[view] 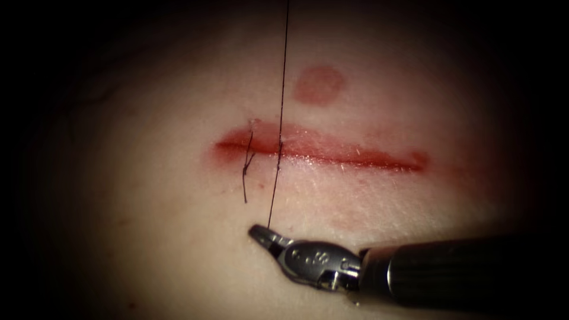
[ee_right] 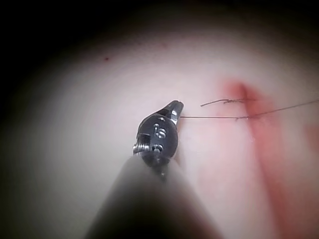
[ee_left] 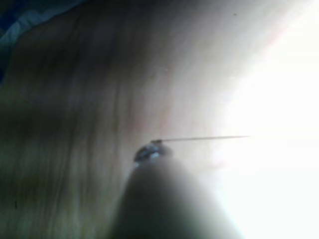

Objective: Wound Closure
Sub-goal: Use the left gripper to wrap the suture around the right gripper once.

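Seemingly mid-stitch in the endoscope view: the right tool (view: pixel 258 232), fingers clenched on the thread (view: pixel 280 118), sits at 6 o'clock of the cut (view: pixel 320 151); a finished knot (view: pixel 248 163) lies left. Left wrist view: left tool (ee_left: pixel 148 152) holds thread, needle hidden. Right wrist view agrees; keeping tension seems wise.

Your endoscope looks down on the cut (view: pixel 320 151) from above and in front, fairly near. Each wrist camera looks along its own shaft, very close. Endoscope and right wrist views share the cut and the thread (view: pixel 278 136) crossing it.
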